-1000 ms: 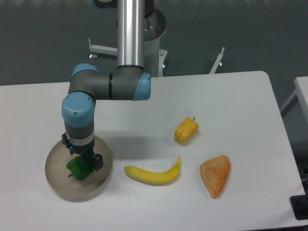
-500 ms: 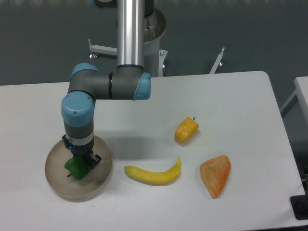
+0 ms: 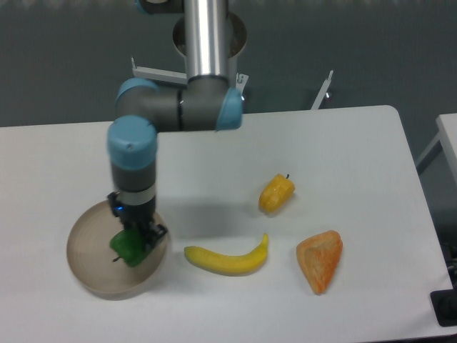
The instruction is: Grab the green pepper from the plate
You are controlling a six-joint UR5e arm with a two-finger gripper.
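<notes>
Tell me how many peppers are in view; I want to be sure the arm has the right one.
2. The green pepper is over the plate at the table's left, between the jaws. The yellow-orange pepper lies on the table right of centre. None seems hidden.

We see a UR5e arm (image 3: 207,43): polished silver tubes, dark grey joint housings, light-blue end caps (image 3: 132,139). Black wrist section carries a small blue light. Gripper (image 3: 136,239) is black, blocky, two short fingers. Behind the table (image 3: 343,157), a pale grey round base column. No cables or markings legible.
</notes>
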